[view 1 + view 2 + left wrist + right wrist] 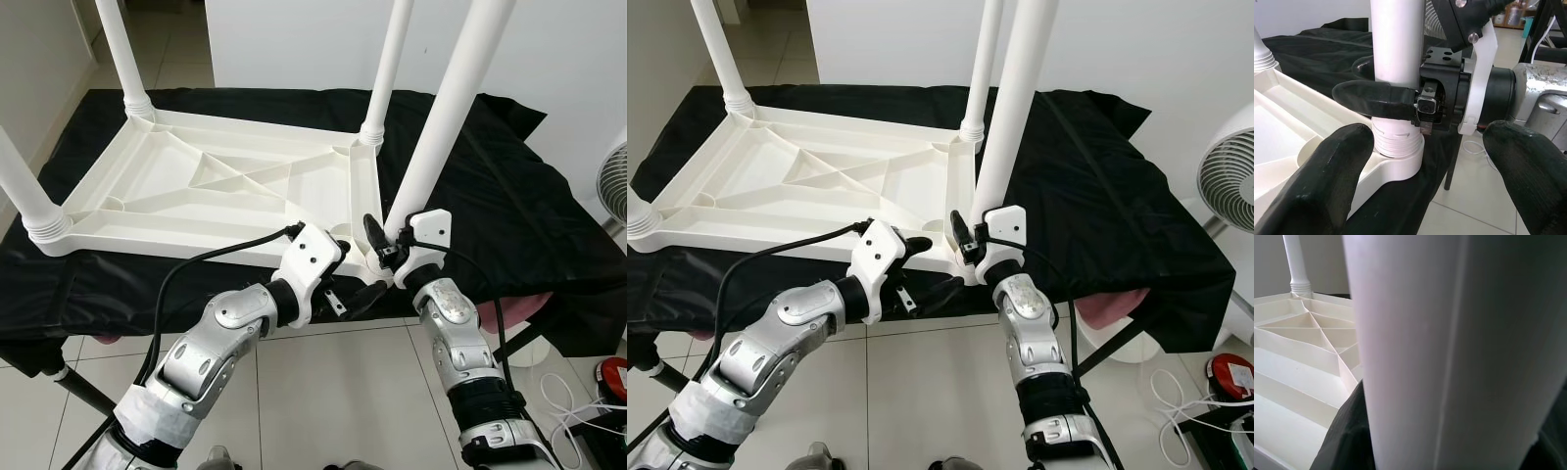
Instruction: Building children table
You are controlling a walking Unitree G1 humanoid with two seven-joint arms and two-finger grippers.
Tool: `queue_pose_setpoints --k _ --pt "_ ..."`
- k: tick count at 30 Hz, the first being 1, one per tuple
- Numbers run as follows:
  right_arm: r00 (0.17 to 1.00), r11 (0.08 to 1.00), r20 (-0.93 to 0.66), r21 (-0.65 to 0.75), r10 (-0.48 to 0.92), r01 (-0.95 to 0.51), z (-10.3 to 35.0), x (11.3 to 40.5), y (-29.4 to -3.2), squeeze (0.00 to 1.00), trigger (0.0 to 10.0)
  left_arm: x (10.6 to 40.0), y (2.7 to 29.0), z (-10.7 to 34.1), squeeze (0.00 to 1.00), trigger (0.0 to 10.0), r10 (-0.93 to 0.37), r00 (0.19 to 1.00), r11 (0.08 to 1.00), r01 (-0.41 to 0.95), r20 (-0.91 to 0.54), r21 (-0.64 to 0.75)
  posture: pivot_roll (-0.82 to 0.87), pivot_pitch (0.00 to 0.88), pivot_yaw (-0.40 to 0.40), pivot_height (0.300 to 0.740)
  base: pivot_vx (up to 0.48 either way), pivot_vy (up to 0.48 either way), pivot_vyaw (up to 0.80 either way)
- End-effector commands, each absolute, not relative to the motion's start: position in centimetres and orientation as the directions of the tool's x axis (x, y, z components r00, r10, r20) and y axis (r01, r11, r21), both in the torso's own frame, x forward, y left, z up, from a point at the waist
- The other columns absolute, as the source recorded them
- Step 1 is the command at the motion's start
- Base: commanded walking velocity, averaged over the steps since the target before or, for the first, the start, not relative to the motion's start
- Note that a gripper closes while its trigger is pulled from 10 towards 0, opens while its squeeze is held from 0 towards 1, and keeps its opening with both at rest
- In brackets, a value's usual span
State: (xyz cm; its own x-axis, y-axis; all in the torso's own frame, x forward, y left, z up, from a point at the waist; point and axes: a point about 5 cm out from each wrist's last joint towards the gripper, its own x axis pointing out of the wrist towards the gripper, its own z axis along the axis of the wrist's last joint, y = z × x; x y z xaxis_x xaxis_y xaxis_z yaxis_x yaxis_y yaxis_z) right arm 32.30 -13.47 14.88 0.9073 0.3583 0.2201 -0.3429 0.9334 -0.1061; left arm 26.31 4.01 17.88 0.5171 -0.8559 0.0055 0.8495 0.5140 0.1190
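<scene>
The tabletop (pixel 206 186) lies upside down on a desk (pixel 509 225) covered with black cloth, so the sockets face up for the legs. My right end effector (pixel 384 250) is closed around the near leg (pixel 446 117), just above its threaded collar, to keep it upright in the corner socket. My left end effector (pixel 355 294) is wide open and holds nothing, just beside that corner. I think this leg is the last one, because three other legs already stand.

I count: one upturned white plastic ribbed tabletop (pixel 196 186), four white plastic tube legs (pixel 453 98), one black cloth (pixel 490 196), one white fan (pixel 1229 162), two black-fingered grippers (pixel 377 257).
</scene>
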Motion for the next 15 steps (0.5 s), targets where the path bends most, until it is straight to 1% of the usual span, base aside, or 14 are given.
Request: queue_pose_setpoints --k 1,9,15 --pt "0.914 0.923 0.138 -0.098 0.382 -0.371 12.9 31.7 -13.6 0.00 10.0 25.6 3.6 17.6 0.00 10.0 -0.908 0.418 0.413 0.903 -0.021 0.115 0.02 0.070 -0.026 0.740 0.000 0.000 0.00" --pt "0.906 0.911 0.121 -0.129 0.406 -0.392 12.3 31.5 -14.6 0.00 10.0 25.7 3.6 17.7 0.00 10.0 -0.910 0.415 0.410 0.905 -0.022 0.115 0.01 0.071 -0.017 0.740 0.000 0.000 0.00" --pt "0.895 0.894 0.101 -0.162 0.435 -0.417 12.4 32.1 -15.0 0.00 10.0 25.8 3.6 18.0 0.00 10.0 -0.911 0.412 0.406 0.905 -0.021 0.123 0.02 0.068 -0.013 0.740 0.000 0.000 0.00"
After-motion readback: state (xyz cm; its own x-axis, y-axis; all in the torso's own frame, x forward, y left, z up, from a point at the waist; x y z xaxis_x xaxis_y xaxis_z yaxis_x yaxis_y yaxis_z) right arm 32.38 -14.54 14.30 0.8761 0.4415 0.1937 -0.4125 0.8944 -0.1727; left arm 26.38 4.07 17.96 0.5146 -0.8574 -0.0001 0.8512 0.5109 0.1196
